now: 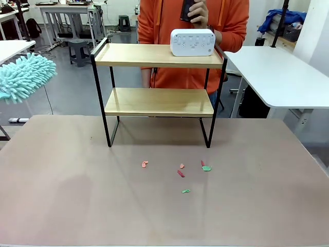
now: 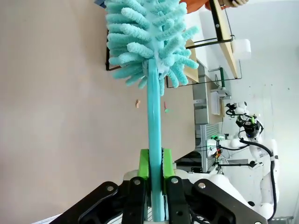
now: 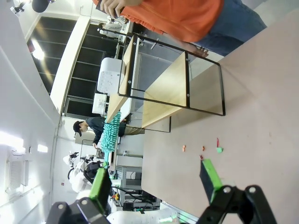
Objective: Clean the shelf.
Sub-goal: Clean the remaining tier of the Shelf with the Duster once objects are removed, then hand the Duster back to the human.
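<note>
- On the far middle of the tabletop (image 1: 77,195) stands the shelf (image 1: 134,55), right in front of a person in orange.
- Top board has a white box (image 1: 192,42) at its right end. Bottom board looks bare.
- Person's hand (image 1: 200,15) holds sth dark up high, behind the box.
- Left fingers (image 2: 144,164) are pinching the handle of a fluffy teal duster (image 2: 149,42), one on each side.
- Duster head hangs in the air off the tabletop's left side, well apart from the shelf.
- Right fingers (image 3: 210,176) are spread wide w/ nothing between them.
- Small red, pink & green scraps (image 1: 181,173) lie on the tabletop near the shelf's front legs, not on the boards.
- Step now, I think: the tool is ready but wiping is not yet begun.
- Next move prob needs the duster to swing across to the top board, then brush along it.
- Care needed: the fluffy head must fit between the boards for the bottom one. It must not knock the white box or push the shelf, which looks light.
</note>
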Motion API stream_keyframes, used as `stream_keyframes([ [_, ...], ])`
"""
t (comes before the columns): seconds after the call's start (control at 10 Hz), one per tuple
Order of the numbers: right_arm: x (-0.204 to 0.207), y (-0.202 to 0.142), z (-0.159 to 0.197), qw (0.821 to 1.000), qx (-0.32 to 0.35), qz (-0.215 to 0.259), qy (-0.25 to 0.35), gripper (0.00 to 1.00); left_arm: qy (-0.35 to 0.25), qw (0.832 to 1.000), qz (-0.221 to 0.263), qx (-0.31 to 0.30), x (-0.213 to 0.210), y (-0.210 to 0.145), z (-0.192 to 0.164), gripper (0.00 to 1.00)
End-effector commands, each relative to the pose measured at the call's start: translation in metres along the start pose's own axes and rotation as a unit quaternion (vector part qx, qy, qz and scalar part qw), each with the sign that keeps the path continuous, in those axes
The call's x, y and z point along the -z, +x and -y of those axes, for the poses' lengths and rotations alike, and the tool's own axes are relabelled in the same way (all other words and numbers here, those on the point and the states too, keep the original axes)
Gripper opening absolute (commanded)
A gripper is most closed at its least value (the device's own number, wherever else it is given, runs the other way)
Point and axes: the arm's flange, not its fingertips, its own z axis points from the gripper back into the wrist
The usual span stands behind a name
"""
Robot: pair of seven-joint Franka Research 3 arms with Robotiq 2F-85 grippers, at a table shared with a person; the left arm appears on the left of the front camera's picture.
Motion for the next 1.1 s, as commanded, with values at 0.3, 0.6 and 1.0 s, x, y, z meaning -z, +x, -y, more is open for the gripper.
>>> stream_keyframes([
  [0.3,0.002,0.002,0.000,1.000,-0.011,0.007,0.011,1.00,-0.009,1.000,-0.002,0.007,-0.005,-0.006,0.002,0.13],
  [0.6,0.002,0.002,0.000,1.000,-0.011,0.007,0.011,1.00,-0.009,1.000,-0.002,0.007,-0.005,-0.006,0.002,0.13],
  [1.0,0.019,0.027,-0.048,0.999,-0.046,-0.014,0.012,1.00,-0.117,0.983,-0.053,0.129,-0.019,-0.004,0.055,0.13],
])
